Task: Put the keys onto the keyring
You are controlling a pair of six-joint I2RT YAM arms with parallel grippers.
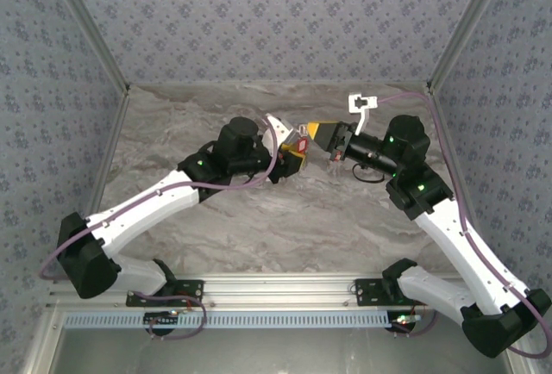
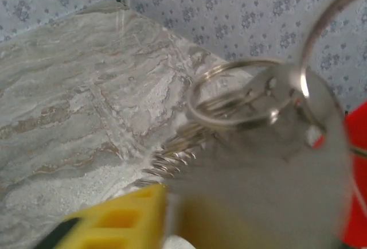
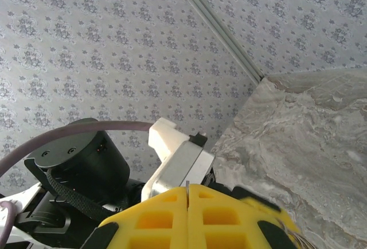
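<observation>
Grey marble desk [image 1: 259, 227] lies under both arms, which meet in the air above its middle. There the right fingers [image 3: 223, 220] are pressed together on a thin metal part of the keyring [image 2: 269, 97]. Its grey loop rises toward upper right in the left wrist view. The red-headed key [image 1: 302, 145] sits at the left fingers [image 2: 120, 220]; they stand a little open; whether they are moving I cannot tell.
</observation>
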